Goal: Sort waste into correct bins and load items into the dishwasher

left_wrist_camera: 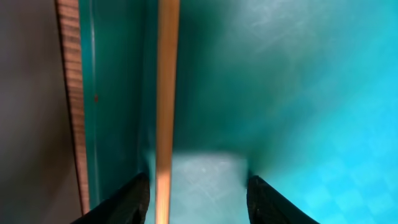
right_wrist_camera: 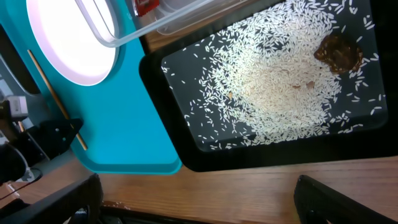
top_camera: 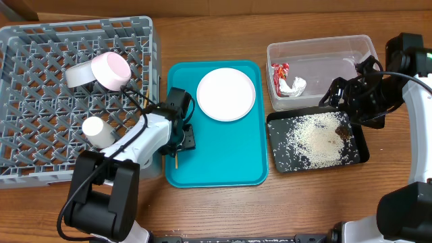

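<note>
Even, bright light, soft shadows; left wrist view close and blurred, white plate (right_wrist_camera: pixel 56 43) overexposed

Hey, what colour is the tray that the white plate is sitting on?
Teal; the serving tray shows best in the overhead view.

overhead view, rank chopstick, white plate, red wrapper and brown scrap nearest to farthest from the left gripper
1. chopstick: right at the left gripper, by the teal tray's left edge.
2. white plate: upper part of the teal tray.
3. red wrapper: left end of the clear tub.
4. brown scrap: right side of the black tray.
</note>
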{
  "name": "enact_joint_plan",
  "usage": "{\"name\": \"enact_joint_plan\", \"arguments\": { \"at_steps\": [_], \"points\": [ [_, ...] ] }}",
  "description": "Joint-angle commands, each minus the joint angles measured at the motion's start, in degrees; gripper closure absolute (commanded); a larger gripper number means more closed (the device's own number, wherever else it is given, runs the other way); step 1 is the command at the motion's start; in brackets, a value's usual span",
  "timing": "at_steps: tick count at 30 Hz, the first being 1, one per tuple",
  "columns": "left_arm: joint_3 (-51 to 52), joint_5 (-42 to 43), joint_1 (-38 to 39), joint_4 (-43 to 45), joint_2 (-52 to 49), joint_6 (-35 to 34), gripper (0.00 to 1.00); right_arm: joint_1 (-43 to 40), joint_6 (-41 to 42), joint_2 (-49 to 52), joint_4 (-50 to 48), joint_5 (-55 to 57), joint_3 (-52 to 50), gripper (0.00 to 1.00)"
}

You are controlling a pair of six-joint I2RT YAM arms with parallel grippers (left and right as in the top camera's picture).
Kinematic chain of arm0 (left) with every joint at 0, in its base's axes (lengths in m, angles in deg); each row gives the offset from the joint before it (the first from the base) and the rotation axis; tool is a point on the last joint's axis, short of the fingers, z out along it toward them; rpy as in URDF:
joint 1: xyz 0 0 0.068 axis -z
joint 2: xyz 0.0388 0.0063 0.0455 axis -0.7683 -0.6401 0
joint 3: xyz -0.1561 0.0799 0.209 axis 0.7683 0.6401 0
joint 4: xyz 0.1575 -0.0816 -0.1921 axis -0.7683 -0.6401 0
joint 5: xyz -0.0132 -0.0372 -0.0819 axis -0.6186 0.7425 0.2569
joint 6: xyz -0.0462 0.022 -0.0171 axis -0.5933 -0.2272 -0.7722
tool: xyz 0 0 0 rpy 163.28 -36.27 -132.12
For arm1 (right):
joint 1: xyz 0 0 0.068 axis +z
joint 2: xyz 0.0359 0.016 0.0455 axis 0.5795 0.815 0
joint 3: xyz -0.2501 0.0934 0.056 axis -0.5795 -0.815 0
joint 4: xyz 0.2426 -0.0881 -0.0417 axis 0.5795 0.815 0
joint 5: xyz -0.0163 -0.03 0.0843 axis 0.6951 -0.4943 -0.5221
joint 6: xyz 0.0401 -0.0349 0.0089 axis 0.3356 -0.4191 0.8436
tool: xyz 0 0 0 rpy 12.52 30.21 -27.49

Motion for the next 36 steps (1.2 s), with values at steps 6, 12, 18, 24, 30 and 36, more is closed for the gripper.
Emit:
{"name": "enact_joint_plan", "arguments": {
  "at_steps": [6, 12, 18, 24, 30, 36],
  "points": [
    [0.9, -1.0, 0.3, 1.0, 1.0, -0.2, 0.91, 0.1, 0.0, -1.8, -0.1, 0.2, 0.1, 0.0],
    [-4.6, 0.4, 0.3, -3.3, 1.2, 0.2, 0.96, 0.1, 0.0, -1.8, 0.1, 0.2, 0.1, 0.0],
    [-17.2, -1.4, 0.1, -12.3, 3.5, 2.8, 0.96, 0.1, 0.0, -1.8, 0.0, 0.2, 0.1, 0.0],
    [-27.5, -4.6, -4.5, -20.2, 5.8, 3.7, 0.96, 0.1, 0.0, -1.8, 0.1, 0.2, 0.1, 0.0],
    [-28.7, -5.6, -11.2, -19.0, 5.7, 7.9, 0.96, 0.1, 0.0, -1.8, 0.0, 0.2, 0.1, 0.0],
    [-28.3, -5.6, -15.0, -18.2, 3.7, 11.6, 0.87, 0.1, 0.0, -1.8, 0.1, 0.2, 0.1, 0.0]
  ]
}}
